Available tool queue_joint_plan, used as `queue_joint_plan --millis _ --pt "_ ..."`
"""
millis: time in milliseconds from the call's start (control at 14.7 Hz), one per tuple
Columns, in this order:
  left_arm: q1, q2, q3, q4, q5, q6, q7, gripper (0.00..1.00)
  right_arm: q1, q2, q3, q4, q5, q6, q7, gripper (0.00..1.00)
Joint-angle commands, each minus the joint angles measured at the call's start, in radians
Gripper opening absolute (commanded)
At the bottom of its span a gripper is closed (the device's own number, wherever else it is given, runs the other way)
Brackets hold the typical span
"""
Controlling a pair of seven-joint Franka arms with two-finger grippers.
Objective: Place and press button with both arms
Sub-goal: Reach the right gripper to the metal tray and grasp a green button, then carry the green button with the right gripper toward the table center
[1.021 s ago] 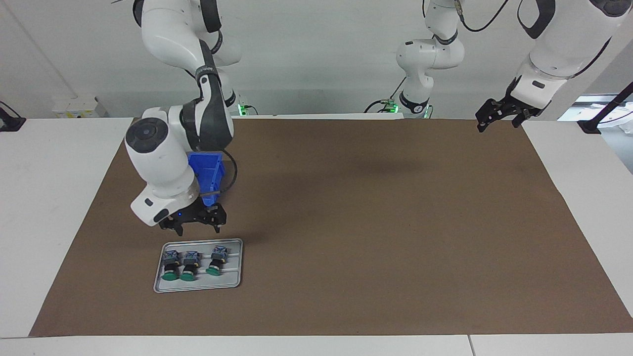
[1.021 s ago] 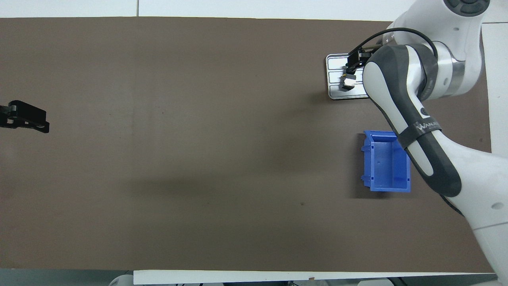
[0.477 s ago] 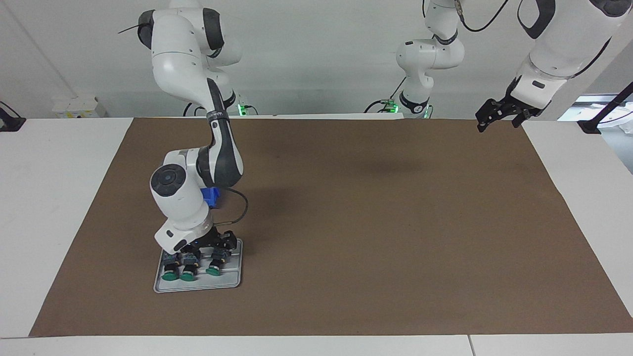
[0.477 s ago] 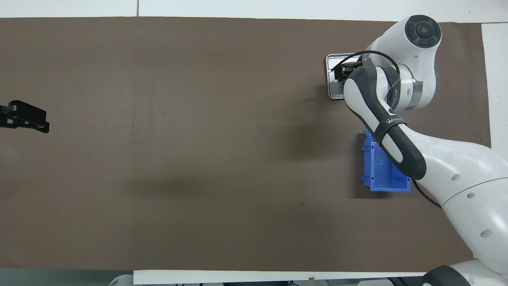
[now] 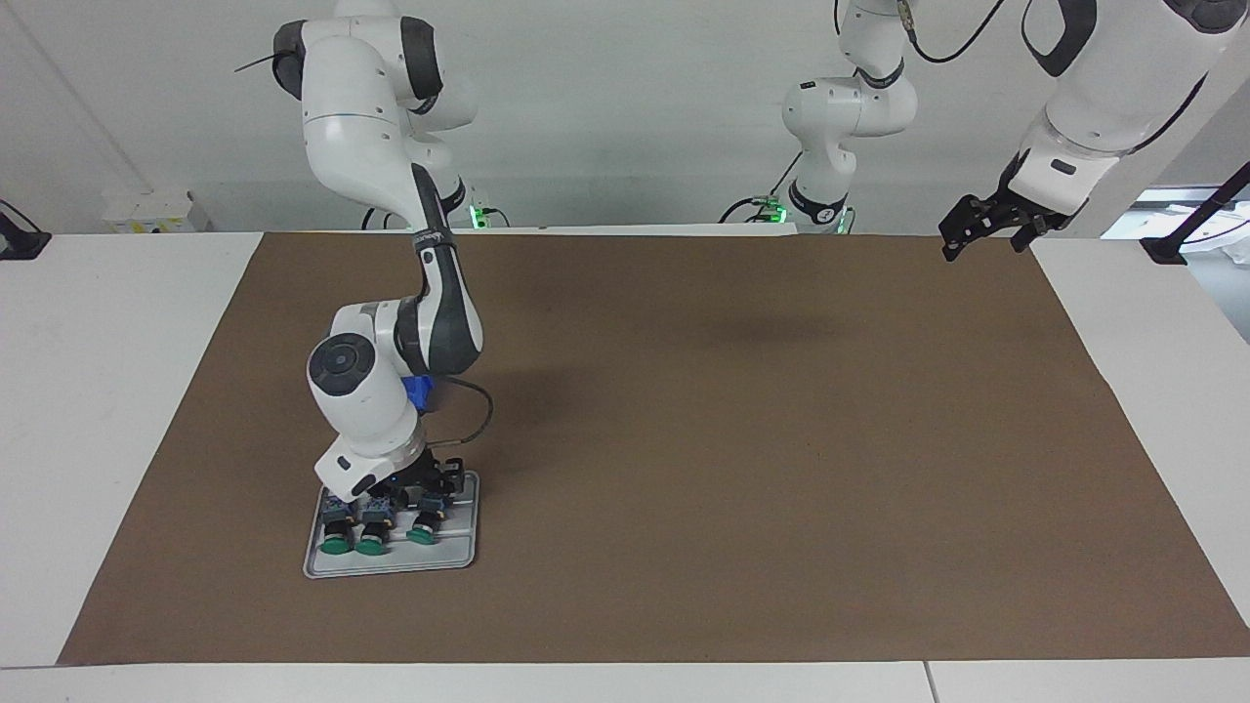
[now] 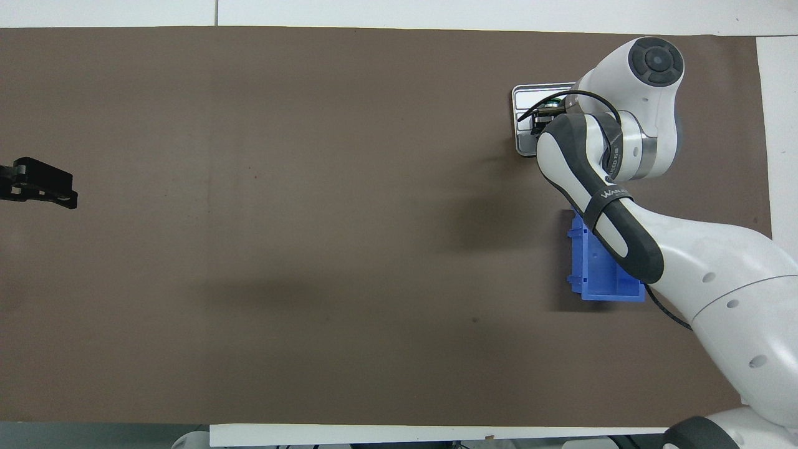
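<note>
in the facing view you see three buttons lying on their sides in a grey tray [image 5: 459, 558], toward the right arm's end of the table. each has a round flat green cap, a black body and a blue-grey terminal block; caps point away from the robots. the right gripper [image 5: 422, 485] is down among the terminal blocks, at the button [image 5: 426, 518] nearest the table's middle. you cannot tell how far its fingers stand apart, nor whether they grip anything. a blue bin [image 5: 418, 391] shows partly past the arm, nearer to the robots than the tray. the left gripper [image 5: 979, 227] waits, raised over the mat's [image 5: 742, 469] edge, fingers spread, empty.

in the overhead view the right arm covers most of the tray [image 6: 525, 100]; only a sliver of green shows. the blue bin [image 6: 589, 280] is half hidden. the left gripper [image 6: 38, 183] hangs at the frame's edge.
</note>
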Motion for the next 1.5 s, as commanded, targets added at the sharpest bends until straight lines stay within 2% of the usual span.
queue_joint_plan --millis 0,68,136,340,613,749,1157,1430 --pt "-0.006 -0.013 0.002 -0.011 0.002 0.016 0.006 1.00 -0.006 0.000 0.004 0.035 -0.017 -0.032 -0.006 0.23" --pt "-0.006 -0.013 0.002 -0.012 0.002 0.016 0.008 1.00 -0.006 0.000 0.005 0.038 -0.019 -0.034 -0.008 0.09" --pt "-0.006 -0.013 0.002 -0.012 0.002 0.016 0.009 1.00 -0.003 -0.004 0.004 0.044 -0.022 -0.037 -0.008 0.00" --pt "-0.006 -0.013 0.002 -0.012 0.002 0.016 0.012 1.00 0.005 -0.024 0.005 0.164 -0.010 -0.228 0.008 0.00" --pt "-0.006 -0.013 0.002 -0.012 0.002 0.016 0.014 1.00 0.096 -0.127 0.005 0.155 -0.006 -0.394 0.165 0.00" --pt "-0.005 -0.013 0.002 -0.012 0.002 0.016 0.014 1.00 0.161 -0.138 0.005 0.160 -0.003 -0.431 0.320 0.00" --pt "-0.003 -0.013 0.004 -0.014 0.002 0.014 0.012 1.00 0.408 -0.132 0.007 0.157 -0.010 -0.431 0.999 0.00" --pt "-0.003 -0.015 0.004 -0.014 0.000 0.014 0.008 1.00 0.503 -0.058 0.005 0.163 -0.016 -0.395 1.494 0.01"
